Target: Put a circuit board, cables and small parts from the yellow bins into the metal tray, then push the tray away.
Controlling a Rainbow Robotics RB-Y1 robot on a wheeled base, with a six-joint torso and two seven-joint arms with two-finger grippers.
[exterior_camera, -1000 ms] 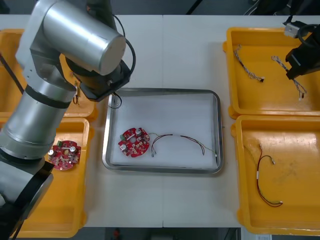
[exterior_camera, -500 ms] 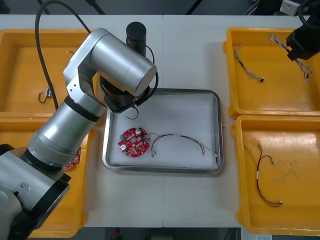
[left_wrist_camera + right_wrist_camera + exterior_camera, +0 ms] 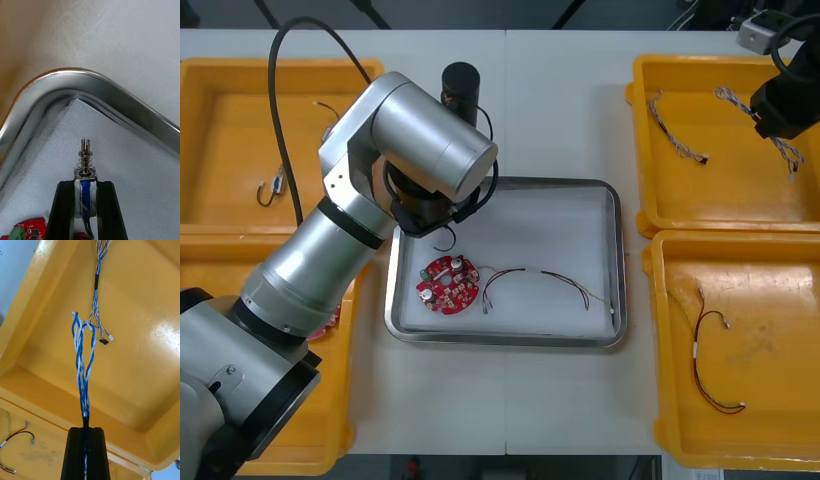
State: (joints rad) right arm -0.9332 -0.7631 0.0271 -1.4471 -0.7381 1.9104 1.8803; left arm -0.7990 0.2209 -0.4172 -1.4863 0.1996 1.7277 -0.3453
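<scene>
My left gripper (image 3: pixel 85 185) is shut on a small metal part (image 3: pixel 85 159) with a spring and a blue band. It hangs just above the white inside of the metal tray (image 3: pixel 56 77), near a rounded corner. From the front, the left arm (image 3: pixel 425 150) covers the tray's (image 3: pixel 617 260) far left corner. In the tray lie a round red circuit board (image 3: pixel 447 283) and a thin cable (image 3: pixel 540 279). My right gripper (image 3: pixel 777 105) is shut on a twisted blue and white cable (image 3: pixel 80 363), lifted over the far right yellow bin (image 3: pixel 650 215).
A second blue and white cable (image 3: pixel 675 130) lies in the far right bin. The near right bin (image 3: pixel 660 400) holds a red and yellow cable (image 3: pixel 708 365). A small metal part (image 3: pixel 272 188) sits in the far left bin. Another circuit board (image 3: pixel 330 320) peeks out beside the left arm.
My left arm has shifted slightly at the tray's far left corner. The right gripper has lifted the blue and white cable and shifted slightly within the far right bin.
</scene>
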